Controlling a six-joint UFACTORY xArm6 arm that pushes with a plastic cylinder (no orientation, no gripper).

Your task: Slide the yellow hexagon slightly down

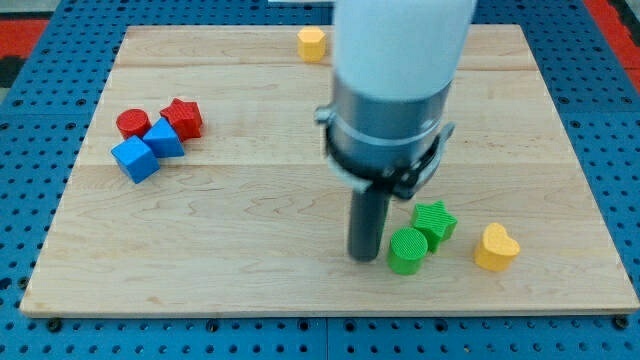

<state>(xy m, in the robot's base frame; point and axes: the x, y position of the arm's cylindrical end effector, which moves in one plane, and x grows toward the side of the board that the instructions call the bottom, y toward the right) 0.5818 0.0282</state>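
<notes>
The yellow hexagon (312,43) sits at the top edge of the wooden board (250,230), just left of the arm's body. My tip (365,257) rests on the board near the view's bottom, well below the hexagon, and stands right beside the left edge of the green cylinder (407,251). A green star (435,221) touches the cylinder on its upper right. A yellow heart (496,248) lies further right. The arm's wide grey and white body (395,90) hides the board behind it.
A cluster at the view's left holds a red cylinder (132,124), a red star (183,118), a blue cube and a blue triangle. Blue pegboard (40,150) surrounds the board.
</notes>
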